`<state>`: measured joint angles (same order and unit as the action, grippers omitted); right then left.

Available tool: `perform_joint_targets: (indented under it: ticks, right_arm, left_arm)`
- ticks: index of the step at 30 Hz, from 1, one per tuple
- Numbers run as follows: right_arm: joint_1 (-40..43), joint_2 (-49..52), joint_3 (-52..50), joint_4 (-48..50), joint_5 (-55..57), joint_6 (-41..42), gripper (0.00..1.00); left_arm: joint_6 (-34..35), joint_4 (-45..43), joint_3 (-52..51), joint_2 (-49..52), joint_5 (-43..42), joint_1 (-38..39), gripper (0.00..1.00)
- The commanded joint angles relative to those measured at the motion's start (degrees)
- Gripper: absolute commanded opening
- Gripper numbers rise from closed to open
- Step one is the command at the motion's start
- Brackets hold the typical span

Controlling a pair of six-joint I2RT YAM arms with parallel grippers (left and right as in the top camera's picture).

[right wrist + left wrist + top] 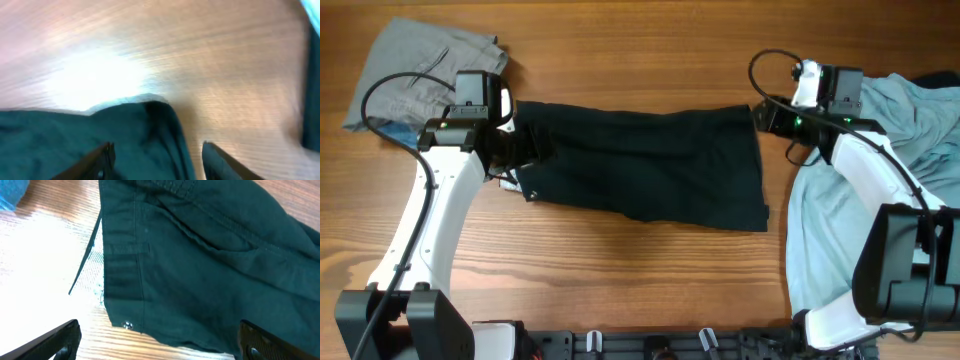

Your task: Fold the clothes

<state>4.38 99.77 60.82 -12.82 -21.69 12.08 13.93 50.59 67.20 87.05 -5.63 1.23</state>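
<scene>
A dark green pair of shorts (650, 165) lies spread flat across the middle of the wooden table (620, 280). My left gripper (515, 140) is at its left end. In the left wrist view the jaws (157, 347) are wide open over the waistband edge (200, 270), near a metal button (127, 325). My right gripper (760, 115) is at the shorts' upper right corner. In the blurred right wrist view its jaws (157, 165) are open, with the cloth corner (150, 125) lying between them.
A grey garment (425, 70) lies at the back left, behind the left arm. A pile of light blue-grey clothes (910, 130) covers the right side under the right arm. A bit of blue cloth (10, 192) shows in the left wrist view.
</scene>
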Motion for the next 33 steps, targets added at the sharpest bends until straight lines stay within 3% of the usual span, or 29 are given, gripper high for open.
perform_joint_targets:
  ticks: [1, 4, 6, 7, 8, 14, 16, 17, 18, 19, 20, 21, 22, 23, 24, 25, 27, 28, 30, 33]
  right_arm:
    - [-1.1, 4.0, 0.2, 3.9, -5.4, 0.9, 0.61]
    - [-2.9, 8.9, 0.2, 6.6, -5.4, 1.0, 0.61]
    - [-3.8, 10.4, 0.2, 8.1, -5.4, 0.8, 0.37]
    - [-3.8, 10.1, 0.3, 9.0, -5.4, 0.8, 0.14]
    - [-3.4, 9.4, 0.5, 9.3, -5.4, 0.9, 0.04]
    - [2.7, 3.7, 2.7, 16.1, -5.1, 10.4, 0.04]
    - [2.7, 3.9, 2.7, 15.6, 0.3, 10.4, 0.04]
    - [2.7, 3.9, 2.7, 15.6, 1.4, 10.3, 0.12]
    - [2.8, 3.9, 2.7, 15.4, 1.8, 9.3, 0.69]
    - [2.9, 3.7, 2.7, 14.7, 1.7, 7.5, 0.80]
    - [3.3, 3.3, 2.7, 13.5, 1.7, 7.4, 0.79]
    - [4.1, 2.2, 2.7, 11.0, 0.4, 7.4, 0.72]
    - [5.2, -1.3, 2.7, 3.7, -6.4, 6.2, 0.53]
    - [5.2, -2.8, 2.7, 0.1, -8.1, 5.6, 0.48]
    - [4.9, -4.5, 2.7, -6.6, -8.3, 5.7, 0.31]
    - [4.0, -5.1, 2.6, -15.0, -7.9, 5.7, 0.22]
    - [2.2, -3.5, 1.4, -23.0, -5.0, 5.8, 0.15]
    - [1.1, -2.3, 0.2, -23.9, -3.6, 5.8, 0.14]
    - [-0.8, 0.0, -3.3, -21.4, -2.8, 5.9, 0.15]
    - [-1.8, 4.6, -8.0, -15.0, 4.1, 8.9, 0.11]
  left_arm:
    - [-1.8, -0.2, 0.2, 0.3, 0.3, 0.2, 1.00]
    - [-1.8, -0.4, 0.2, 0.3, 0.3, 0.2, 0.99]
    - [-1.8, -0.8, 0.2, 0.3, 0.3, 0.2, 0.99]
    - [-1.8, -0.8, 0.2, 0.3, 0.3, 0.2, 1.00]
    - [-1.8, -0.8, 0.2, 0.3, 0.3, 0.2, 1.00]
    - [-1.8, -0.4, 0.2, 0.3, 0.3, 0.2, 0.99]
    - [-1.8, -0.4, 0.2, 0.3, 0.3, 0.2, 1.00]
    - [-1.8, -0.4, 0.2, 0.3, 0.3, 0.2, 0.99]
    - [-1.8, -0.4, 0.2, 0.3, 0.3, 0.2, 1.00]
    - [-1.8, -0.3, 0.2, 0.3, 0.3, 0.2, 1.00]
    - [-1.8, -0.1, 0.2, 0.3, 0.3, 0.2, 1.00]
    - [-1.8, 0.0, 0.2, 0.4, 0.3, 0.2, 0.99]
    - [-2.4, 0.1, 0.2, 1.4, 1.5, 0.1, 1.00]
    - [-3.1, -0.2, 0.2, 2.4, 1.9, 0.1, 1.00]
    - [-3.3, -1.4, 0.2, 4.5, 1.8, -0.1, 1.00]
    - [-3.3, -3.0, 0.2, 7.4, 1.8, -0.3, 0.99]
    - [-3.3, -6.9, 0.2, 13.0, 1.8, -1.1, 0.96]
    - [-3.3, -9.6, 0.2, 16.0, 1.8, -1.5, 1.00]
    - [-3.7, -15.1, 0.2, 20.2, 0.8, -2.3, 1.00]
    - [-11.7, -22.2, 0.2, 25.0, -9.7, -2.4, 1.00]
